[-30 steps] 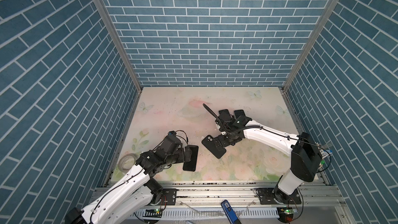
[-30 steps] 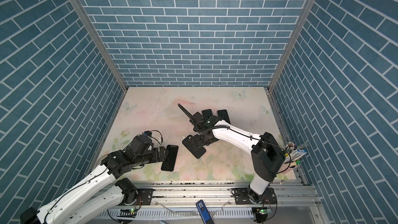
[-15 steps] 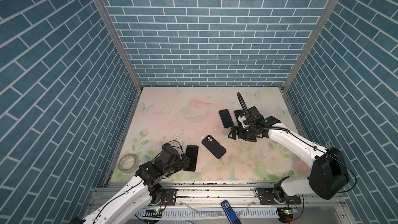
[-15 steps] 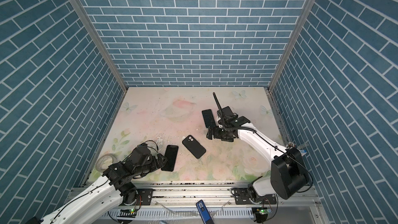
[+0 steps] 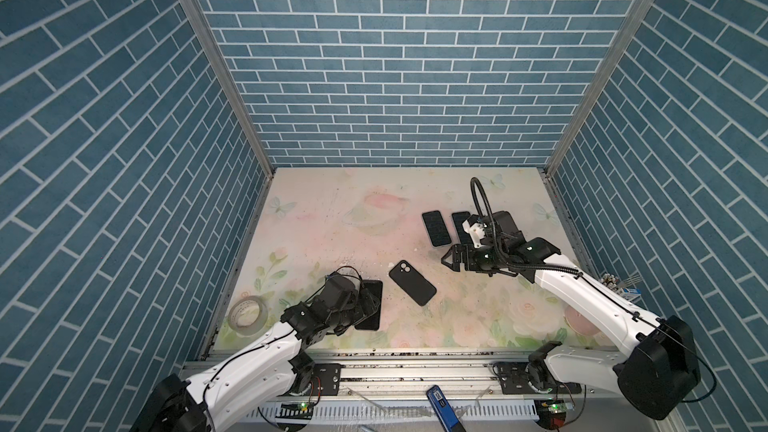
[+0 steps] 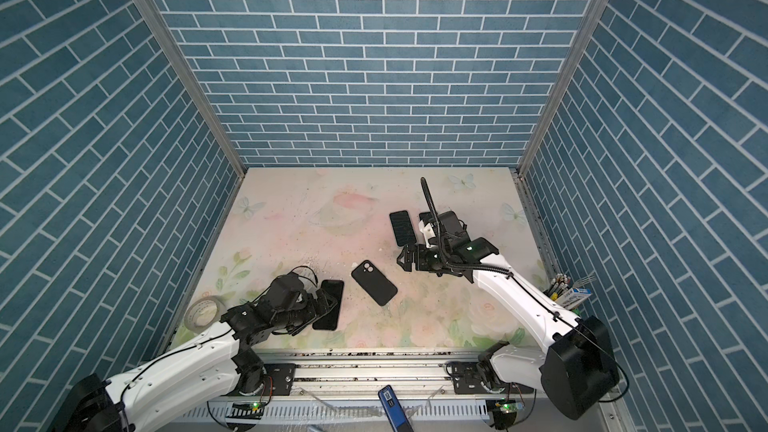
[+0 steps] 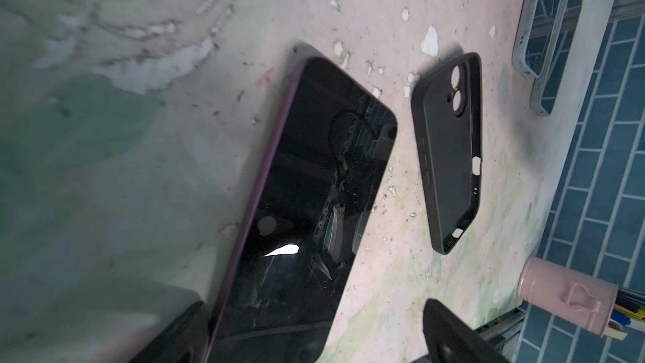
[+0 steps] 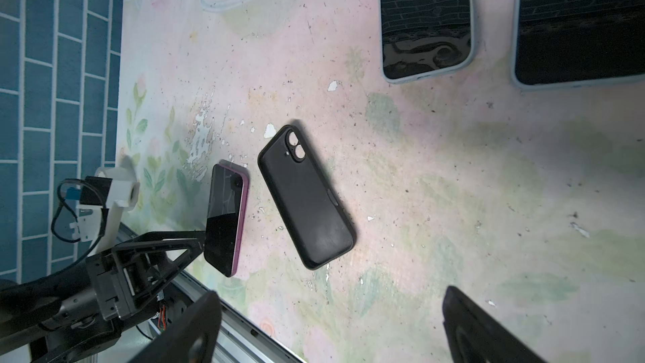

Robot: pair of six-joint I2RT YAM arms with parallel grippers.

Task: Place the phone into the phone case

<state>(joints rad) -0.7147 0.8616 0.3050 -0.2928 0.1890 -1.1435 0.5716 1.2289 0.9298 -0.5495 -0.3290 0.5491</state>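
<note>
- Two pairs of jaws are seen spread wide, those of the left gripper (image 5: 368, 305) and those of the right gripper (image 5: 446, 261). Nothing is clamped by either.
- The purple-edged phone (image 7: 314, 186) is laid screen up on the floral surface (image 5: 332, 218). Its near end is set between the left jaws, and its long axis runs straight out ahead of them. Bare surface is seen between the phone's edge and one finger (image 7: 453, 336), so no grip is judged to have been made yet.
- The black phone case (image 5: 412, 282) is laid flat just beside the phone, off to one side of the left jaws and ahead of the right jaws, between the two grippers. Its long axis is skewed against the phone's, so a turn is judged to be needed before the two can be lined up. Its rim appears to be turned upward in the left wrist view, though this cannot be told for certain.
- The phone is much nearer to the left jaws. The pick is judged best made there, across the phone's narrow width, while the case could be steadied by the right jaws.
- Two other phones in pale cases (image 5: 436, 228) are left off to the side of the right jaws, apart from the task.
</note>
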